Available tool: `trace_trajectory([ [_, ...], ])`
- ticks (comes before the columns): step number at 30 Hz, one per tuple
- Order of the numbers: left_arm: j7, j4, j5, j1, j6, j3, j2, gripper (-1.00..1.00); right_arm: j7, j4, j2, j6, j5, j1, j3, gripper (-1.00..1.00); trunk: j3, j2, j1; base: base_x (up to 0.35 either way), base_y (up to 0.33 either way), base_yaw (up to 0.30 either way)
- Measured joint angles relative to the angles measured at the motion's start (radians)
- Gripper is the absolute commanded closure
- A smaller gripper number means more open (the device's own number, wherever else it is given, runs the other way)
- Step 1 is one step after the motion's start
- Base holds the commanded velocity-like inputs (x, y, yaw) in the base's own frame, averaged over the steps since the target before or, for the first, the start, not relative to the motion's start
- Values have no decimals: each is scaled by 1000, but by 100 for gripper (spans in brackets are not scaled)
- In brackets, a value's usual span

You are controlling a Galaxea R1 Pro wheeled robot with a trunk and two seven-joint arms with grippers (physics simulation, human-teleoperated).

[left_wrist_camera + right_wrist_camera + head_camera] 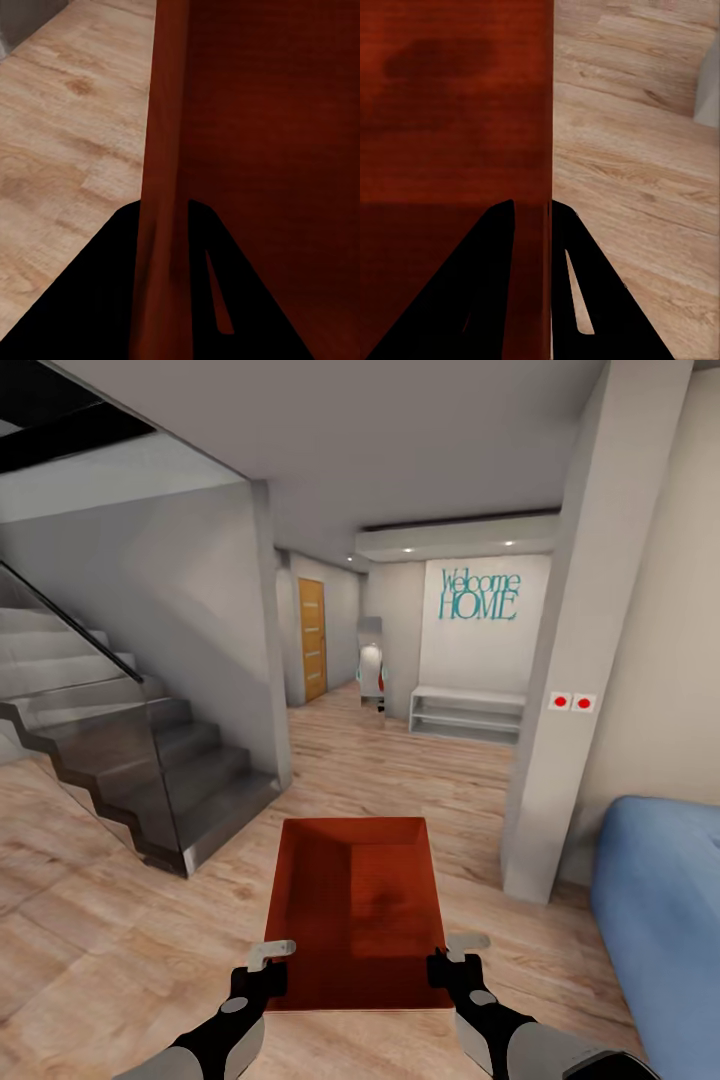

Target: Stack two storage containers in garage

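Carried over the wood floor (90, 960) just short of the staircase (150, 780), the storage container (352, 905) looks stiff and light; left gripper (268, 963) and right gripper (455, 958) each pinch a side wall.

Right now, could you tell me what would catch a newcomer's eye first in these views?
The orange-red storage container dominates the centre foreground, its side walls pinched by the left claw and right claw. Behind it, a grey staircase climbs on the left, and teal "Welcome HOME" lettering marks the far wall.
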Motion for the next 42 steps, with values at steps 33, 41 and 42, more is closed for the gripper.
trace_trajectory([
  [33, 0, 0, 0, 0, 1, 0, 1, 100, -1, 0, 1, 0, 0, 0, 1, 100, 0, 0, 0, 321, 0, -66],
  [41, -1, 0, 0, 0, 1, -1, 1, 100, -2, 0, 1, 1, -4, 0, 4, 100, 0, 0, 0, 321, 0, 0],
  [42, -1, 0, 0, 0, 1, 0, 1, 100, -2, 0, 1, 1, -4, 0, 4, 100, 0, 0, 0, 321, 0, 0],
])
